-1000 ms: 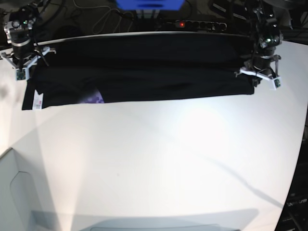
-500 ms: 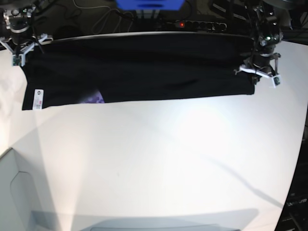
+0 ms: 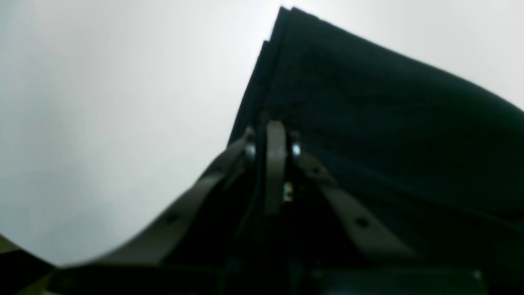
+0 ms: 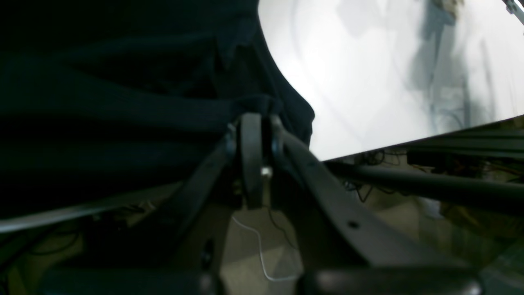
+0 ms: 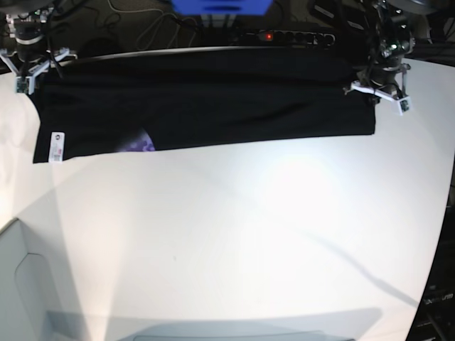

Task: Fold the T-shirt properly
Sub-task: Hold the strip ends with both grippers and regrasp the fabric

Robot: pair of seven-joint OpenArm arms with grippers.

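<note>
The large black cloth T-shirt (image 5: pixel 206 99) lies as a long band along the far edge of the white surface (image 5: pixel 234 241), and each end of its far hem is pinched in closed jaws: the left gripper (image 5: pixel 380 84) at one corner, the right gripper (image 5: pixel 28 60) at the other. This looks like the start of a fold, with the far edge raised; the next move probably calls for both arms to let go of that edge. The wide bare surface on the near side of the T-shirt leaves ample room, while the far edge sits close to a black power strip (image 5: pixel 288 35).
</note>
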